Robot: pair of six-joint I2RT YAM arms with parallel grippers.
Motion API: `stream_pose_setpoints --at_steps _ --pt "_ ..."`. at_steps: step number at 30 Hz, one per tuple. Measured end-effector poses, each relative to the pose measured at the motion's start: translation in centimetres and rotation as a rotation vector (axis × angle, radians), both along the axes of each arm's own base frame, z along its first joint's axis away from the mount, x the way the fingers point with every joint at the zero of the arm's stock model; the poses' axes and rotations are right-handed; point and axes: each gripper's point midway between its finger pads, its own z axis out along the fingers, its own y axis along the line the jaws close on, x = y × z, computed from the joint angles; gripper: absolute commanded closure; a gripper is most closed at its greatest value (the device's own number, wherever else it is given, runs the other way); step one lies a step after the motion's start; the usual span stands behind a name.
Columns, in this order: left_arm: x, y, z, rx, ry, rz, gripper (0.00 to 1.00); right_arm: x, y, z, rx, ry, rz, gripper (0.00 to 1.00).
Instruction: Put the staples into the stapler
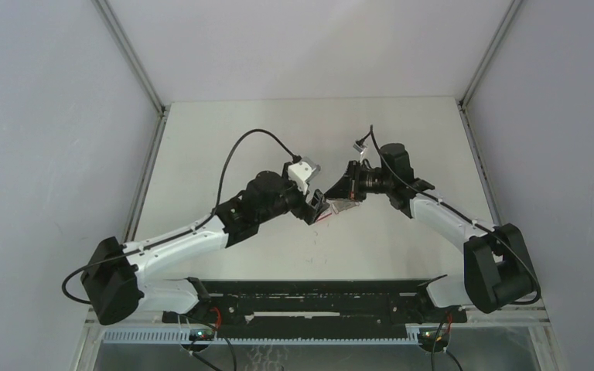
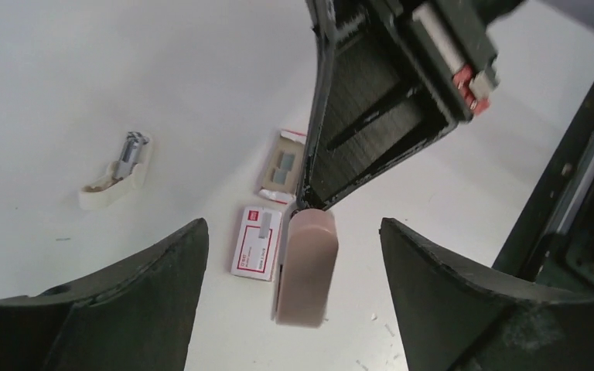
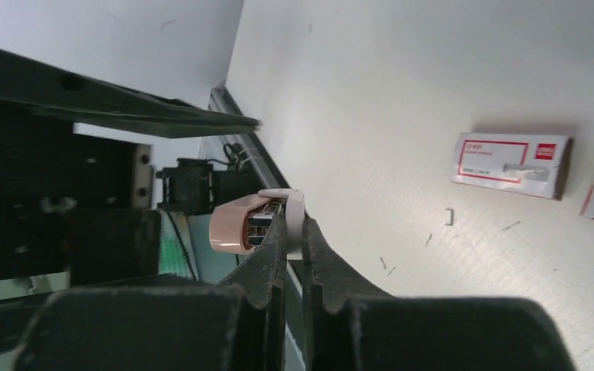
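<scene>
Your right gripper (image 3: 294,228) is clamped on the stapler (image 3: 236,224), presenting it, likely for loading. Your left gripper (image 2: 292,232) stands wide apart, the stapler's end between its fingers (image 2: 147,286), untouched. The staples (image 2: 285,166) lie in their tray (image 2: 269,185) beyond those jaws, beside the box sleeve (image 2: 257,241), with bare table (image 2: 85,77) around for approach.

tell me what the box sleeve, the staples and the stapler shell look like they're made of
box sleeve: likely thin card, matte white with red print, judging by its flat faces and crisp folded edges.
staples: probably metal, seen as dull silver-grey strips lying side by side.
stapler: looks like moulded plastic, with a smooth satin pinkish-beige shell and rounded corners.
</scene>
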Motion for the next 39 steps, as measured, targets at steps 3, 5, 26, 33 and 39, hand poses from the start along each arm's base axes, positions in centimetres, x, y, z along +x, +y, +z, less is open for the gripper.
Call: stream_pose_setpoints --at_steps 3,5,26,33,39 --pt "0.6 0.5 1.7 -0.066 -0.005 0.070 0.16 0.7 0.0 -0.5 -0.026 -0.017 -0.046 1.00" --pt "1.2 0.8 2.4 -0.108 0.011 0.137 0.16 1.5 -0.2 -0.7 -0.048 -0.045 -0.093 1.00" --pt "4.2 0.4 0.2 -0.261 0.333 0.457 0.15 4.2 -1.5 0.2 -0.256 -0.330 -0.382 1.00" --pt "4.9 0.2 0.0 -0.280 0.349 0.478 0.16 4.3 -1.8 -0.2 -0.297 -0.352 -0.393 1.00" --pt "5.2 0.1 -1.9 -0.235 0.370 0.497 0.18 4.5 -2.2 0.0 -0.308 -0.372 -0.413 1.00"
